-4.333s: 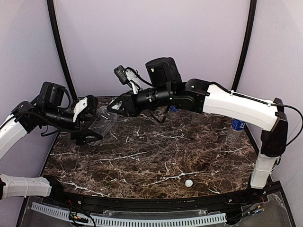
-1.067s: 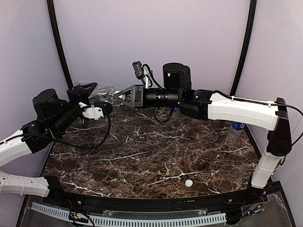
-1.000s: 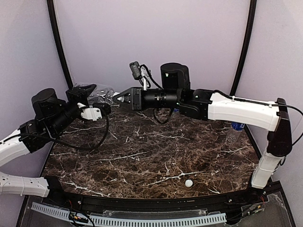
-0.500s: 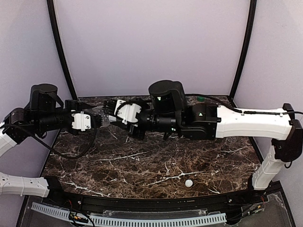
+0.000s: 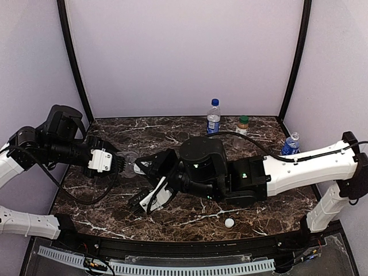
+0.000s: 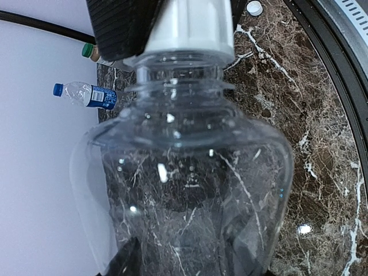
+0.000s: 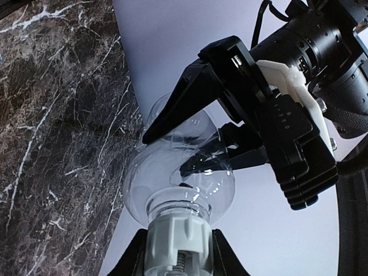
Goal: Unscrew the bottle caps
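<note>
The right arm has dropped toward the near edge. The right arm now swings low across the dark marble table [image 5: 276, 201], uncovering the bottles at the back.

The left pincer [image 7: 169, 150] is closed partway around the belly of a clear plain plastic bottle [image 6: 184, 190], holding it on its side off the table. Directly ahead of it, the right pincer [image 7: 178, 259] is nearly shut on the white plastic screw cap [image 6: 190, 26]. That cap sits on the neck, so this bottle looks to be in progress; how loose it is cannot be told.

A small loose white round cap [image 5: 229, 222] lies nearer than the right pincer, so one bottle seems done. Well beyond both pincers stand a blue-capped, blue-labelled clear bottle [image 5: 213, 118] and a green-capped, tan-labelled bottle [image 5: 242, 127], both unopened. Another blue-labelled bottle [image 5: 290, 145] stands farther right; I cannot tell whether it has a cap.
</note>
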You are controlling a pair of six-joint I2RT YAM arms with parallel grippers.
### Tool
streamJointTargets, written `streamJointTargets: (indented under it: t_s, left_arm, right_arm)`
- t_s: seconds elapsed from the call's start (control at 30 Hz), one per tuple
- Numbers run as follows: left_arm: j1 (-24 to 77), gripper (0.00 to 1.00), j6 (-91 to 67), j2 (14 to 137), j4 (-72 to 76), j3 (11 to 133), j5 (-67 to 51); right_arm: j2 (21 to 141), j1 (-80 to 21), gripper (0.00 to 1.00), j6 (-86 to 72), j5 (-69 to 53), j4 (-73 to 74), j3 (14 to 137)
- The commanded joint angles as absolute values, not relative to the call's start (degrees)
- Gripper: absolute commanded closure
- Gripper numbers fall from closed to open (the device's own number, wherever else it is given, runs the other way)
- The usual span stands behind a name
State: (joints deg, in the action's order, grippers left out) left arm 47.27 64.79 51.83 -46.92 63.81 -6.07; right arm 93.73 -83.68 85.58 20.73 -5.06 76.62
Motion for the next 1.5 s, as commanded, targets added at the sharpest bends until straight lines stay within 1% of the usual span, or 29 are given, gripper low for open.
streamJointTargets:
  t_s: [0.0, 0.03, 0.07, 0.17, 0.2, 0.23, 0.3, 0.4, 0.5, 0.6, 0.63, 0.73, 0.8, 0.87, 0.97, 1.07, 1.2, 1.33, 1.47]
  left_arm:
    - [47.9, 0.53, 65.27, 52.07, -47.12, 65.32, -8.59]
    - [47.9, 0.53, 65.24, 52.05, -46.81, 65.07, -8.25]
    - [47.9, 0.53, 65.07, 51.93, -46.13, 64.92, -8.04]
    - [47.89, 0.53, 64.28, 51.66, -42.89, 64.06, -5.5]
    - [47.9, 0.53, 63.95, 51.61, -42.23, 63.93, -4.73]
    - [47.86, 0.52, 63.88, 51.64, -41.55, 63.73, -3.31]
    - [47.89, 0.53, 63.81, 51.68, -38.85, 63.39, -1.27]
    - [47.89, 0.53, 63.81, 51.64, -35.78, 62.76, 2.94]
    - [47.9, 0.52, 65.3, 51.64, -28.78, 61.12, 7.56]
    - [47.86, 0.52, 69.46, 51.88, -19.37, 57.25, 17.28]
    - [47.89, 0.52, 72.74, 51.93, -13.85, 56.18, 19.05]
    - [47.9, 0.52, 79.24, 51.91, -5.33, 52.3, 24.5]
    - [47.86, 0.52, 81.31, 51.98, -2.14, 52.07, 25.73]
    - [47.92, 0.52, 82.37, 52.04, -1.08, 52.33, 26.17]
    - [47.97, 0.52, 84.85, 51.63, 1.53, 51.41, 26.48]
    - [47.99, 0.52, 86.99, 50.72, 3.58, 50.23, 25.7]
    - [47.99, 0.52, 88.87, 49.73, 4.68, 48.93, 25.49]
    - [47.99, 0.52, 89.45, 49.38, 5.15, 48.7, 25.53]
    - [47.99, 0.52, 90.18, 49.28, 5.91, 48.61, 25.39]
  right_arm:
    - [92.74, -84.06, 1.0, 94.44, 22.89, -9.8, 75.3]
    - [92.54, -84.04, 1.0, 93.98, 22.78, -12.14, 74.55]
    - [92.16, -84.08, 0.96, 93.07, 22.62, -15.58, 74.01]
    - [90.43, -83.67, 0.41, 86.07, 21.77, -22.59, 71.82]
    - [89.71, -83.34, 0.33, 82.43, 21.6, -22.32, 71.96]
    - [88.81, -82.89, 0.22, 78.29, 21.31, -21.08, 72.31]
    - [86.68, -81.65, 0.14, 71.0, 20.1, -18.99, 72.04]
    - [82.97, -79.4, 0.09, 58.73, 16.43, -16.22, 70.61]
    - [80.55, -74.35, 0.02, 38.8, 6.13, -5.43, 73.33]
    - [81.18, -66.86, 0.01, 13.7, -4.95, -0.42, 77.12]
    - [81.92, -64.43, 0.02, 5.61, -7.26, 1.38, 78.56]
    - [84.69, -59.31, 0.09, -15.79, -14.11, 2.98, 81.83]
    - [86.96, -58.12, 0.14, -25.11, -16.99, 2.9, 83.6]
    - [89.59, -58.01, 0.17, -31.72, -17.41, 4.58, 86.05]
    - [91.64, -57.93, 0.19, -38.3, -18.8, 2.44, 86.38]
    - [93.55, -57.92, 0.19, -41.42, -19.85, -1.69, 86.86]
    - [96.49, -57.92, 0.26, -43.12, -22.62, -4.12, 89.52]
    - [99.16, -57.92, 0.29, -46.0, -24.36, -5.83, 90.37]
    - [101.38, -57.88, 0.33, -47.28, -26.05, -6.27, 92.09]
